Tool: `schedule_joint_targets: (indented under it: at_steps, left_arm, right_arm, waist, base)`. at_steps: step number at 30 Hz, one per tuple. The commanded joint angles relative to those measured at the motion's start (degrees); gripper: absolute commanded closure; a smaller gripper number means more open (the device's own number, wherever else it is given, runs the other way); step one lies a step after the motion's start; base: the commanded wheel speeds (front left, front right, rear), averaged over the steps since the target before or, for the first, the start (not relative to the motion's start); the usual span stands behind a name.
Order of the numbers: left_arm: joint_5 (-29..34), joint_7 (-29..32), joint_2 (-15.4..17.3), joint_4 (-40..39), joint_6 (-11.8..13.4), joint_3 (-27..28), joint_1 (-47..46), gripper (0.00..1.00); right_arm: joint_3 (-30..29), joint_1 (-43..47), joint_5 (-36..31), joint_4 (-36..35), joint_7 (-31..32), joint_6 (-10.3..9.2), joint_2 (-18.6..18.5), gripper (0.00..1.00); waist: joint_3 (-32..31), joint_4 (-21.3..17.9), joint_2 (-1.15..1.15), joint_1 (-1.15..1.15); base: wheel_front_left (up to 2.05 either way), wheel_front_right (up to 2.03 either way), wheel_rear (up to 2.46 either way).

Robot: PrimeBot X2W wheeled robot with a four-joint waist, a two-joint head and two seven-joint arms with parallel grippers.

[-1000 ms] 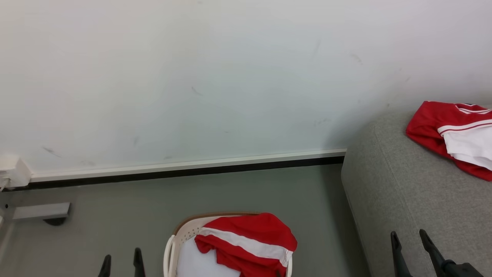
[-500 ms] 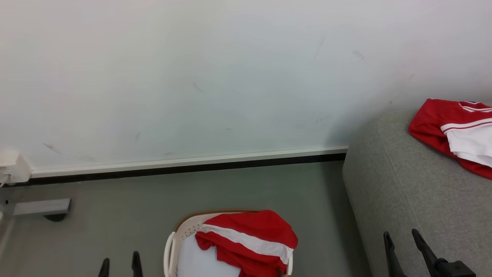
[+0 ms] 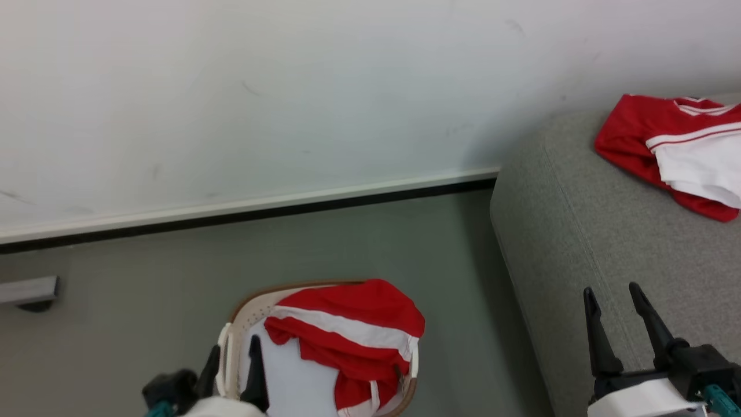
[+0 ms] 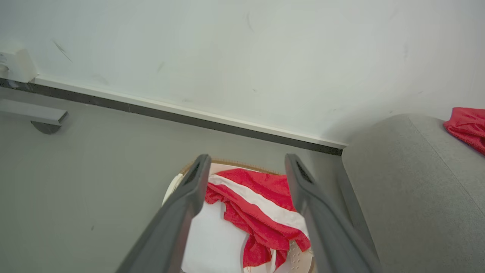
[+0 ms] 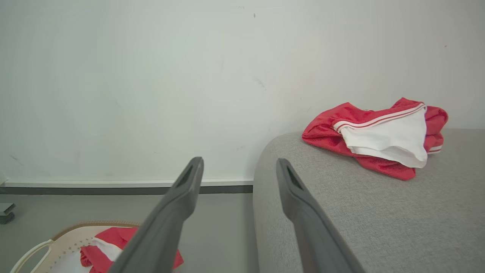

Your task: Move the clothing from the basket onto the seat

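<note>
At the lower left of the head view the left gripper (image 3: 234,347) points up the frame, its two dark fingers spread wide with nothing between them. They lie across the near left rim of the basket (image 3: 243,304) (whether they touch it cannot be told). In the left wrist view the same fingers frame the basket from above. The basket stands on the grey floor (image 3: 145,260) at bottom centre. A red garment (image 3: 347,321) with a broad white stripe is heaped in its right half and hangs over the right wall, and the pale bottom shows bare at the left.

At the lower right the right gripper (image 3: 611,292) hovers over the front of the grey seat (image 3: 579,231), fingers apart, empty and leaning slightly left. A second garment (image 3: 666,145), red and white, lies crumpled on the seat at the upper right, near the wall (image 3: 289,87) and well apart from that gripper.
</note>
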Motion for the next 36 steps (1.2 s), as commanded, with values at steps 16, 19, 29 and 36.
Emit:
schedule_joint_targets:
  at_steps: [16, 19, 29, 36]
  left_arm:
    - [-11.9, 10.9, 0.3, 26.6, 10.0, -10.1, -32.2, 0.0]
    - [-12.6, 11.6, 0.3, 31.5, 11.7, -10.4, -36.2, 0.0]
    - [-14.0, 8.6, 0.8, 41.9, 11.8, -8.8, -45.0, 0.0]
    - [-14.6, 6.4, 0.8, 45.8, 10.7, -8.6, -49.1, 0.0]
  right_arm:
    - [1.7, -12.0, 4.0, -7.8, 0.1, -0.14, -0.1, 0.0]
    - [1.7, -13.3, 5.3, -8.7, 0.1, -0.14, -0.1, 0.0]
    - [1.4, -15.1, 6.9, -10.4, 0.1, -0.14, -0.1, 0.0]
    - [1.3, -15.7, 7.0, -10.7, 0.1, -0.14, -0.1, 0.0]
  waist:
    - [28.0, -8.3, 0.0, 0.0]
    - [30.6, -9.1, 0.0, 0.0]
    - [36.6, -10.6, 0.0, 0.0]
    - [39.4, -10.7, 0.0, 0.0]
  base:
    - [0.0, 0.0, 0.0]
    - [0.0, 0.0, 0.0]
    - [0.0, 0.0, 0.0]
    - [0.0, 0.0, 0.0]
